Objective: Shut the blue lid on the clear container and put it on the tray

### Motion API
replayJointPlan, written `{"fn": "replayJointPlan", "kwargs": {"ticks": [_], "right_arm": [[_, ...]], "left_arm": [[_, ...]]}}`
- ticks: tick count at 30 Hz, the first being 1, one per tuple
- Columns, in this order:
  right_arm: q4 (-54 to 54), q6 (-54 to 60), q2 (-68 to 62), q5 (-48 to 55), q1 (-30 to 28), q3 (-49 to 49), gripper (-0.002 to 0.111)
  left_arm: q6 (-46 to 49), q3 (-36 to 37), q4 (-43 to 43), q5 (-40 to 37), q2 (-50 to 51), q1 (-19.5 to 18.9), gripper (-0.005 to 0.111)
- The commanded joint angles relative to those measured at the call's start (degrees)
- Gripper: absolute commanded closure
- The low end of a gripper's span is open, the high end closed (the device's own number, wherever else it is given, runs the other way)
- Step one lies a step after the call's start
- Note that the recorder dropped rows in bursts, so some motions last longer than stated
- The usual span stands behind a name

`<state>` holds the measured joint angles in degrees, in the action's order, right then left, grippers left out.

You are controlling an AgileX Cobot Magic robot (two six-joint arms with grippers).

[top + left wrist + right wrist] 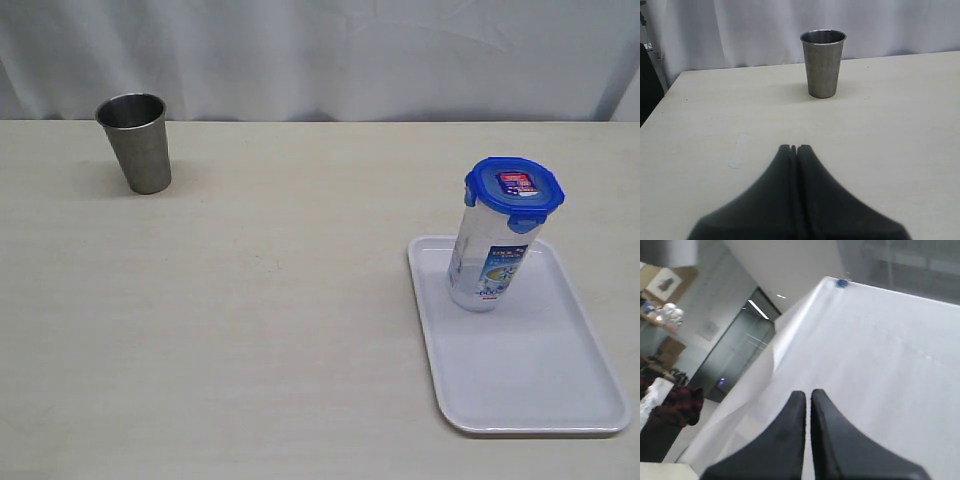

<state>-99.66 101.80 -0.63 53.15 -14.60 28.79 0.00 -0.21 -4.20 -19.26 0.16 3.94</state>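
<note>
**Lidded container stands on the tray, both tools empty**

You see one clear container (490, 265) standing upright near the far end of the one white tray (540, 390), with its one blue lid (514, 190) seated on top, sticker face up. The flaps look folded down, so you can judge the task as good as done. One steel cup (137, 140) stands well apart on the desk (280, 300), likely a mere bystander. Your left tool (794, 148) is clenched on nothing and faces the cup from low over the desk. Your right tool (808, 394) is likewise clenched and empty, angled up at the white curtain (880, 365), clear of the tray.
</note>
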Motion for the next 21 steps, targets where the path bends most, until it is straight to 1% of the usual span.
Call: {"fn": "replayJointPlan", "kwargs": {"ticks": [1, 7, 10, 14, 16, 18, 21], "right_arm": [[-0.29, -7.11, 0.63, -12.91, 1.81, -3.10, 0.104], [-0.29, -7.12, 0.63, -24.19, 7.60, -8.78, 0.104], [-0.29, -7.92, 0.63, -30.28, 8.90, -11.40, 0.104], [1.08, -16.39, 0.63, -40.34, 8.90, -13.99, 0.104], [9.11, -25.36, 0.63, -43.73, 8.90, -15.03, 0.104], [24.17, -37.29, 0.63, -44.92, 8.90, -15.66, 0.104], [43.80, -55.64, 0.63, -45.52, 8.90, -15.77, 0.104]], "left_arm": [[0.00, 0.21, 0.31, 0.76, -0.16, -0.19, 0.107], [0.00, 0.21, 0.31, 0.76, -0.16, -0.19, 0.107], [0.00, 0.21, 0.31, 0.76, -0.16, -0.19, 0.107], [0.00, 0.21, 0.31, 0.76, -0.16, -0.19, 0.107], [0.00, 0.21, 0.31, 0.76, -0.16, -0.19, 0.107], [0.00, 0.21, 0.31, 0.76, -0.16, -0.19, 0.107], [0.00, 0.21, 0.31, 0.76, -0.16, -0.19, 0.107]]}}
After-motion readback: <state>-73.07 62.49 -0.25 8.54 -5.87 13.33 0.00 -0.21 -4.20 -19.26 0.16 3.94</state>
